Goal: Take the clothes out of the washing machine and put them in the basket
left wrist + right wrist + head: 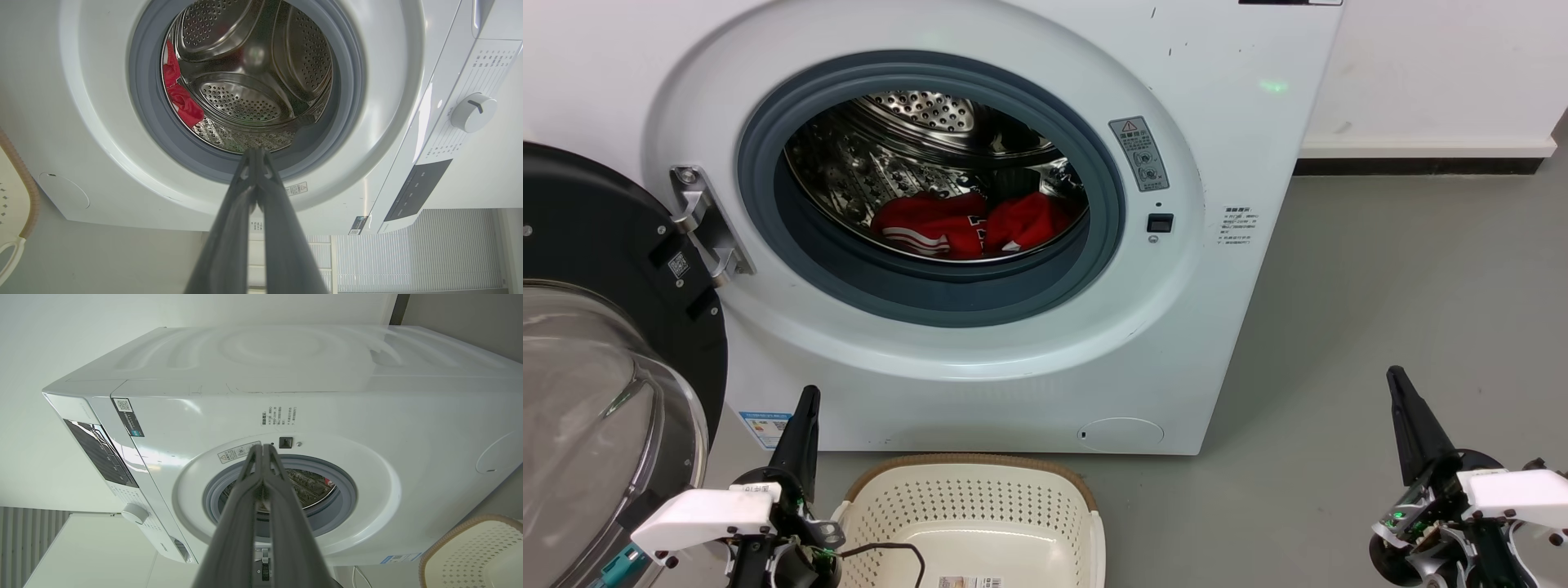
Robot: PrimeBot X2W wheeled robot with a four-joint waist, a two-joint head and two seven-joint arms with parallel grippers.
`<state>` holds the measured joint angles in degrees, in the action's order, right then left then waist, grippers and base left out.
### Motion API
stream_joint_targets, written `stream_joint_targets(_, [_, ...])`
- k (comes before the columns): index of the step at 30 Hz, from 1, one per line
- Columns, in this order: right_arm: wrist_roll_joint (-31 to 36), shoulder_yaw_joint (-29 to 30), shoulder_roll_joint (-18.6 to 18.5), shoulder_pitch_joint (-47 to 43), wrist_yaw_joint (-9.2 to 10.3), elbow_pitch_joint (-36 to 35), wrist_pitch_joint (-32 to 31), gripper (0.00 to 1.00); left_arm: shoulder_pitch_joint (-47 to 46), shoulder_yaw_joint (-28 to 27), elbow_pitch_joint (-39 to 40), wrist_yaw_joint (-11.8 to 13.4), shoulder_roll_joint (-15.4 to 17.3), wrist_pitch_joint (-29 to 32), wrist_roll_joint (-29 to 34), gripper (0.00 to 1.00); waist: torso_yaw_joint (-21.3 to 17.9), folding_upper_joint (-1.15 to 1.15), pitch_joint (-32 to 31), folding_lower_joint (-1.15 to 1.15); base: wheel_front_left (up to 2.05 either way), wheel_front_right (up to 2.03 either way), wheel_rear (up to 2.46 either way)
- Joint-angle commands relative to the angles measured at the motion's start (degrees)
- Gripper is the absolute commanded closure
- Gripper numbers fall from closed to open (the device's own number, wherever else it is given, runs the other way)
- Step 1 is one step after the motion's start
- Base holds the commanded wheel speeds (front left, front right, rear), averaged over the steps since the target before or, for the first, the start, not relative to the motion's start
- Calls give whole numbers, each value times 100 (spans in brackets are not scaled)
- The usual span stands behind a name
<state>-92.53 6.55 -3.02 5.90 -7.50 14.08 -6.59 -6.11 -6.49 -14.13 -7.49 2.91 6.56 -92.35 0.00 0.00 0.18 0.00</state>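
Washing machine [980, 384]: white front-loader, porthole open, grey gasket [768, 204] round a perforated steel drum [915, 110].

Door [596, 367]: black-rimmed glass, swung wide at 9 o'clock of the porthole in the head view.

Basket [968, 498]: cream perforated plastic with a brown rim. It stands on the grey floor [1339, 327] at 6 o'clock of the porthole, near the machine's foot.

Clothes [968, 224]: two red pieces, white stripes showing. They lie heaped side by side at 6 o'clock inside the drum.

Left claw [807, 400]: fingers pressed together tip to tip, nothing between them. It is just beside the basket's rim at 9 o'clock. The clothes are well apart, between 1 and 2 o'clock from it. In its own wrist view the red fabric [179, 98] lies at 10 o'clock from the tips [256, 153].

Right claw [1396, 382]: closed likewise and empty, over the floor at 3 o'clock of the basket, well apart. The clothes are far off, at 10 o'clock from it.
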Motion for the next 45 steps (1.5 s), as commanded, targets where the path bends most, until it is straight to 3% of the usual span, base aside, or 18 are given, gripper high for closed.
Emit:
stream_joint_targets(1, [26,-3,21,73,2,8,-3,100,-38,-13,6,-15,-6,11,-15,100,0,0,0,0,0,0,0])
stream_joint_targets(25, [26,-2,21,73,2,8,-2,100,-38,-13,6,-15,-7,11,-15,100,0,0,0,0,0,0,0])
stream_joint_targets(26, [0,-2,0,-10,-1,13,3,0,8,5,-16,0,0,-4,1,0,0,0,0,0,0,0,0])
stream_joint_targets(35, [201,-24,4,-163,1,127,197,0,163,35,-1,1,-10,-198,276,0,-1,0,6,0,0,0,0])
stream_joint_targets(45, [1508,14,5,-242,1,-256,469,0,213,93,354,216,-8,-470,1416,0,-4,0,31,0,0,0,0])
